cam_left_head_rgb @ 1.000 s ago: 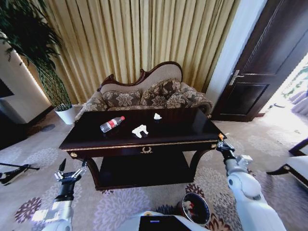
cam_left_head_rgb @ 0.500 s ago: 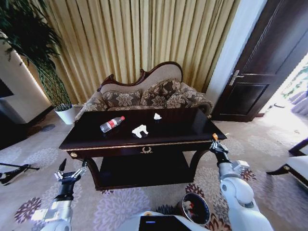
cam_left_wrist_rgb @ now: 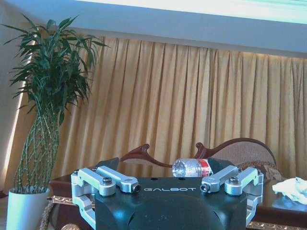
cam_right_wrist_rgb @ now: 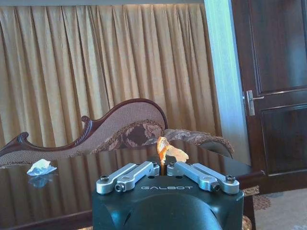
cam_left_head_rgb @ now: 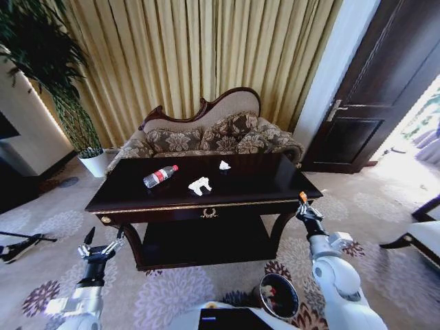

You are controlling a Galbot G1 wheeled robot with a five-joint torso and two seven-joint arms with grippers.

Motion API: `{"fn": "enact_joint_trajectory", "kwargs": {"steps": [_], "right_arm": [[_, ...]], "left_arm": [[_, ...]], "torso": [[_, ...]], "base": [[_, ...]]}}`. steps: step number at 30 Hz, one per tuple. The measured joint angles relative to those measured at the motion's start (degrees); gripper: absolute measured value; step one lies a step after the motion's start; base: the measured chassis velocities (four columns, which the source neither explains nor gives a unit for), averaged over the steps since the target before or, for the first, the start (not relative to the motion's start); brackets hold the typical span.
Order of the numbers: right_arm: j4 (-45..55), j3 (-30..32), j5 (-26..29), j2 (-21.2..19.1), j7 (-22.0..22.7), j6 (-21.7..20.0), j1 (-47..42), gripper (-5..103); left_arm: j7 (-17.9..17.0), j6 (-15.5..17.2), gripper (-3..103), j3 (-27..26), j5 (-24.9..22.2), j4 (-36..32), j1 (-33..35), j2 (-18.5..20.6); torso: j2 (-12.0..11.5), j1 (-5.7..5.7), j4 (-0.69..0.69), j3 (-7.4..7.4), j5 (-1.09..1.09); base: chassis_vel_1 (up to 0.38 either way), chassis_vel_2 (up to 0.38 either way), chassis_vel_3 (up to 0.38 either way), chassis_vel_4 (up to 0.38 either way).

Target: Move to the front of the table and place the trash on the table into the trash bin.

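The dark glossy table (cam_left_head_rgb: 261, 180) carries trash: a clear bottle with a red label (cam_left_head_rgb: 159, 177) and two crumpled white paper scraps (cam_left_head_rgb: 200, 185) (cam_left_head_rgb: 225, 166). My right gripper (cam_left_head_rgb: 302, 204) is by the table's right front corner, shut on a small orange scrap (cam_left_head_rgb: 302, 197). In the right wrist view the scrap (cam_right_wrist_rgb: 165, 151) sticks up between the closed fingers (cam_right_wrist_rgb: 144, 169). The trash bin (cam_left_head_rgb: 278, 297) stands on the carpet below and slightly left of that gripper. My left gripper (cam_left_head_rgb: 103, 244) hangs open, low beside the table's left front leg; past it the bottle (cam_left_wrist_rgb: 192, 167) shows on the table.
A patterned sofa (cam_left_head_rgb: 206, 137) stands behind the table before gold curtains. A tall plant in a white pot (cam_left_head_rgb: 93, 163) is at the back left, a dark door (cam_left_head_rgb: 364, 103) at the right. A chair frame (cam_left_head_rgb: 423, 234) sits at the far right on the carpet.
My right gripper has shifted a little to the left with the orange scrap in it. The left arm and the trash on the table have stayed put.
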Motion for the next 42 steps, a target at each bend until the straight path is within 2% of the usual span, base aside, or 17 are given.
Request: {"fn": "enact_joint_trajectory", "kwargs": {"steps": [42], "right_arm": [[-1.49, -3.01, -4.68, 2.11, -1.17, 0.47, 1.36, 2]], "left_arm": [[0.24, -0.58, 100, 0.34, 0.12, 0.69, 0.11, -0.23]], "torso": [[0.03, -0.03, 0.0, -0.02, -0.01]], "base": [[0.122, -0.12, -0.117, 0.114]]}}
